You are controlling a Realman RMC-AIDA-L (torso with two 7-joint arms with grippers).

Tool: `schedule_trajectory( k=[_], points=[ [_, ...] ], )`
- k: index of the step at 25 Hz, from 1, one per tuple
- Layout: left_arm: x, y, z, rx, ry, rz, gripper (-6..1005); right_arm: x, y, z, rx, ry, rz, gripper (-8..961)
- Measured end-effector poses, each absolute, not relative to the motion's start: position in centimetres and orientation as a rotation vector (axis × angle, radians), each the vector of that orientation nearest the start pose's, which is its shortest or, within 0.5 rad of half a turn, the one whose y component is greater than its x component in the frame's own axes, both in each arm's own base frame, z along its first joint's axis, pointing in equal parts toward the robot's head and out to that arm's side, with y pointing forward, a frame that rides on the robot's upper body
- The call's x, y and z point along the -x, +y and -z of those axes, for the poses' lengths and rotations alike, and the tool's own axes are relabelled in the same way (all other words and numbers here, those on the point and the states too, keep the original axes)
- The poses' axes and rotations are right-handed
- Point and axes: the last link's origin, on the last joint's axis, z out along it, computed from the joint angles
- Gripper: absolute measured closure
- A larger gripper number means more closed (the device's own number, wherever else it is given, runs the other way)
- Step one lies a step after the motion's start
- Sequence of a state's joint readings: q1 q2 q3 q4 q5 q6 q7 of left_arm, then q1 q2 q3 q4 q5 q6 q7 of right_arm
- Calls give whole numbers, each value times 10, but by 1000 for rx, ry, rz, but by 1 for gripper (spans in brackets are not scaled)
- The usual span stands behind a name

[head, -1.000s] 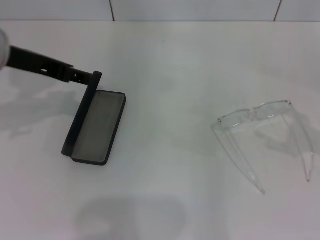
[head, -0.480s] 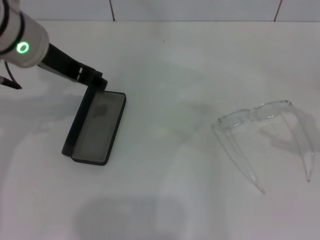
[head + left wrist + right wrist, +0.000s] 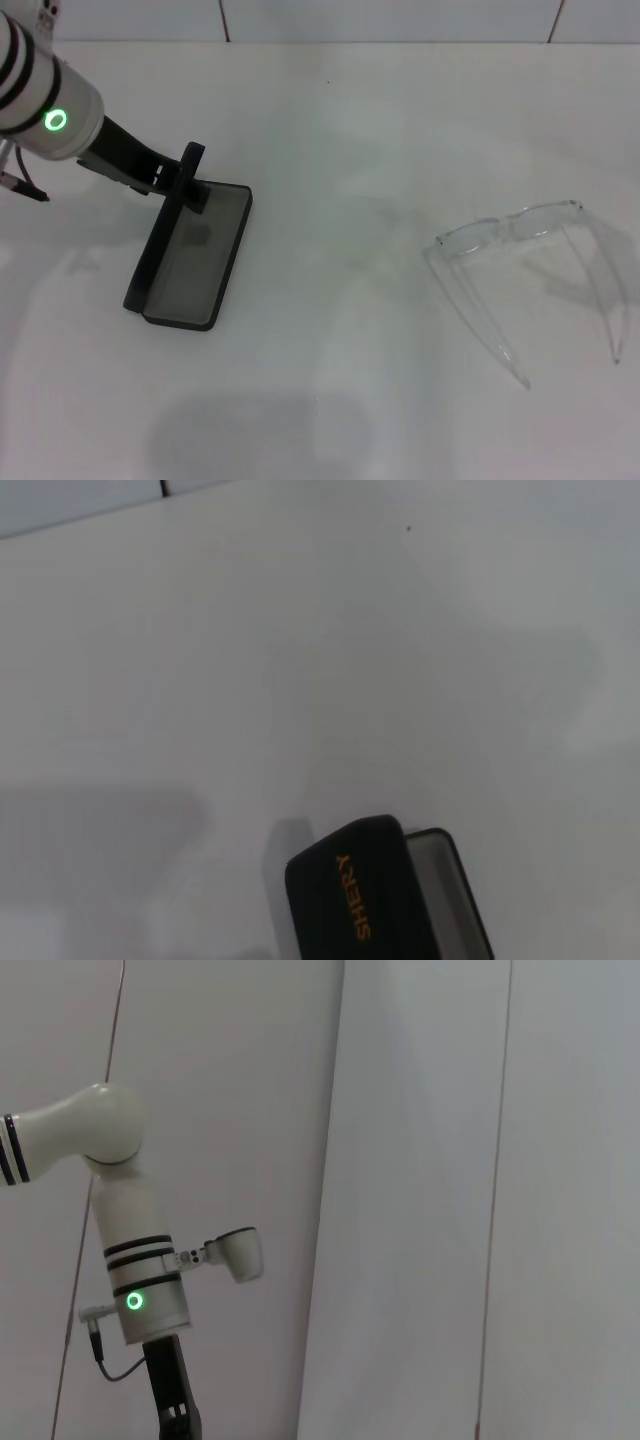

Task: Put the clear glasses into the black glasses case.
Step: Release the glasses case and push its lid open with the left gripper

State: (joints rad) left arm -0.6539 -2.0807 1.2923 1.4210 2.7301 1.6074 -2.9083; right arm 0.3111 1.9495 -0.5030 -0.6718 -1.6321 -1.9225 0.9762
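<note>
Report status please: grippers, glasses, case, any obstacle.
Left gripper at raised lid of the black glasses case, case open. Right gripper not in view. Clear glasses on table, untouched, arms unfolded. Nothing between them.

Black glasses case (image 3: 385, 900) cut off by frame edge in left wrist view.

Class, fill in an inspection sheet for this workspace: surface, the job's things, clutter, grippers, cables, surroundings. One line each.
Surface: white table, bare between the items.
Job's things: black glasses case lies open at the robot's left, lid raised, grey lining showing; clear glasses rest at the right, arms unfolded, apart from the case.
Clutter: nothing seen.
Grippers: left gripper is at the case's raised lid; whether its jaws grip it cannot be told. Right gripper is out of view.
Cables: thin dark cable by the left wrist.
Surroundings: pale panelled wall behind the table.
</note>
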Motion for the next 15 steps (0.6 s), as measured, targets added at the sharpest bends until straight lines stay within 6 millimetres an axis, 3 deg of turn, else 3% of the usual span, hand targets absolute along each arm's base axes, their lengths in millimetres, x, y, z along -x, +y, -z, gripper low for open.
schedule_trajectory(
  k=[15],
  points=[
    [188,375,-20,2260,-1268,-435,305,-303,264,-112,2318,78,-1031,156]
  ],
)
